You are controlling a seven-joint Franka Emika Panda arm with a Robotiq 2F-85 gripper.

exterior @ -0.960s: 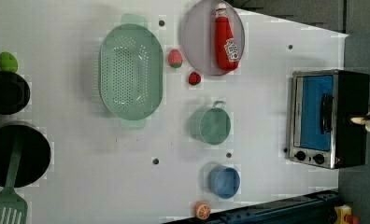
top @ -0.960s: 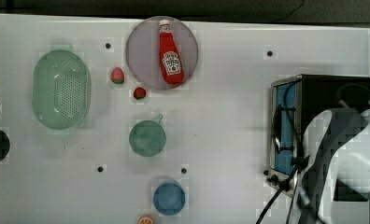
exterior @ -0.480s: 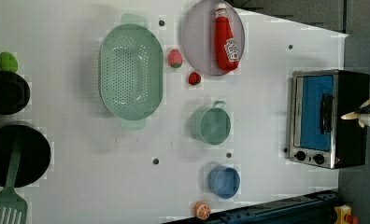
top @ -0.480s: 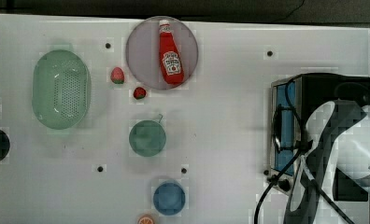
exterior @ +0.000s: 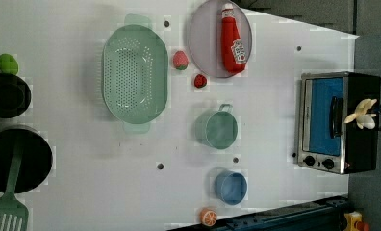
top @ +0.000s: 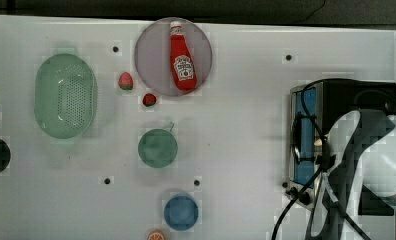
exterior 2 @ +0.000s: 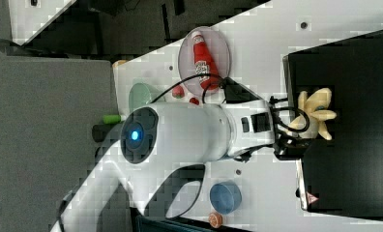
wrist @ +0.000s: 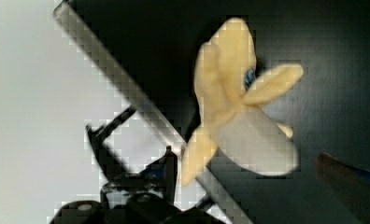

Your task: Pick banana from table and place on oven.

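Wrist view up close: banana [wrist: 241, 116] lying on the flat black top of the oven [exterior: 361, 149], right by the silver front edge, one peel flap poking out over that edge. Gripper [exterior 2: 290, 141] looks spread open, holding nothing; the two fingers [wrist: 349, 179] on show sit on either side of the banana, not touching it. Same story in the right view, flaps splayed out on the oven top next to the black fingers. Oven parked at the table [top: 246, 125] edge on the left view's right, blue door facing the middle. Further out across the table: teal cup [exterior: 217, 129] near the centre, blue bowl [exterior: 230, 186] and orange slice [exterior: 209, 217] toward the left view's bottom edge. Ketchup bottle [exterior: 232, 38] on a round plate [exterior: 203, 43] at the left view's top edge.
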